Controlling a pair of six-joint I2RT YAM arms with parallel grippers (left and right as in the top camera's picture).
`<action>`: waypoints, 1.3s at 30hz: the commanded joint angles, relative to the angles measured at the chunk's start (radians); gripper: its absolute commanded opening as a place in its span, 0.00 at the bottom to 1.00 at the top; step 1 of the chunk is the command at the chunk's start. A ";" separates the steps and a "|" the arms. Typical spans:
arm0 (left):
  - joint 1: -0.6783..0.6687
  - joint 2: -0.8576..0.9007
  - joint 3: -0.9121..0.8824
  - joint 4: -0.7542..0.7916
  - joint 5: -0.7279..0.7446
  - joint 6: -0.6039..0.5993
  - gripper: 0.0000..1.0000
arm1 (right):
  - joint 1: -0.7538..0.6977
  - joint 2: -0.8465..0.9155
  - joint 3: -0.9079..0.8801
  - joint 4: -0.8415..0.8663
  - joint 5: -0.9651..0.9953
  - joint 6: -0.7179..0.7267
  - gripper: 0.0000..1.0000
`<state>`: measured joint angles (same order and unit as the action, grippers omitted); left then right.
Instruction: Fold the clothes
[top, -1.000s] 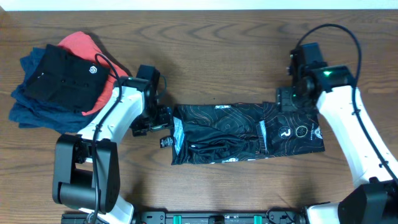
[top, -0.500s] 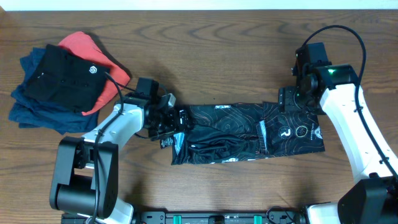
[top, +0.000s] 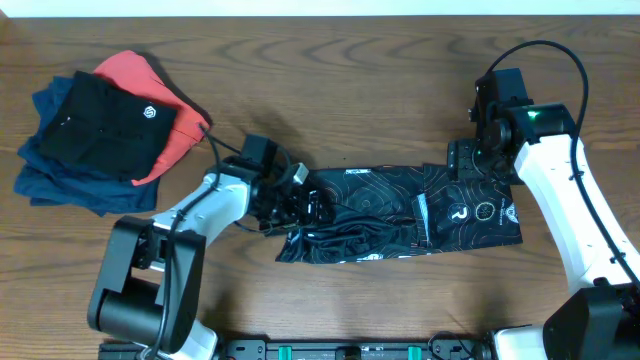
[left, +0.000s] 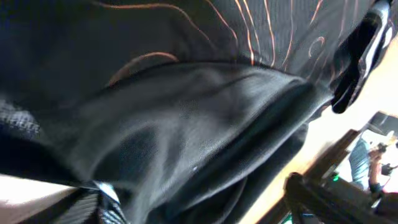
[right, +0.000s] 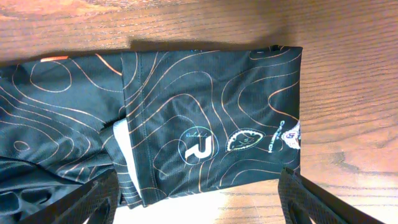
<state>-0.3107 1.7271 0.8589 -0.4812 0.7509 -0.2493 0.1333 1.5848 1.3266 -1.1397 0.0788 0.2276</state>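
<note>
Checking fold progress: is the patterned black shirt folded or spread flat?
Partly folded: the shirt lies as a long narrow band, layers doubled over, its left end bunched at the left gripper.

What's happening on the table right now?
A thin black contour-line patterned shirt lies as a partly folded strip on the wooden table. The left hand is pushed into the shirt's bunched left end; whether it grips the cloth is unclear. The right hand hovers open over the right end.

The shirt (top: 380, 200) is thin, faintly glossy cloth; the table (top: 350, 80) matt wood.
</note>
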 joint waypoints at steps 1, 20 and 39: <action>-0.031 0.018 -0.011 0.010 -0.085 -0.032 0.72 | -0.001 0.005 -0.007 -0.001 -0.002 0.011 0.80; 0.235 -0.014 0.213 -0.285 -0.536 0.010 0.06 | -0.003 0.008 -0.008 0.029 0.037 -0.008 0.75; -0.051 -0.017 0.551 -0.575 -0.552 -0.018 0.06 | -0.003 0.117 -0.008 0.034 0.033 -0.008 0.75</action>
<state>-0.2596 1.7222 1.3968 -1.0534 0.1852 -0.2584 0.1333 1.6962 1.3247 -1.1053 0.1047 0.2253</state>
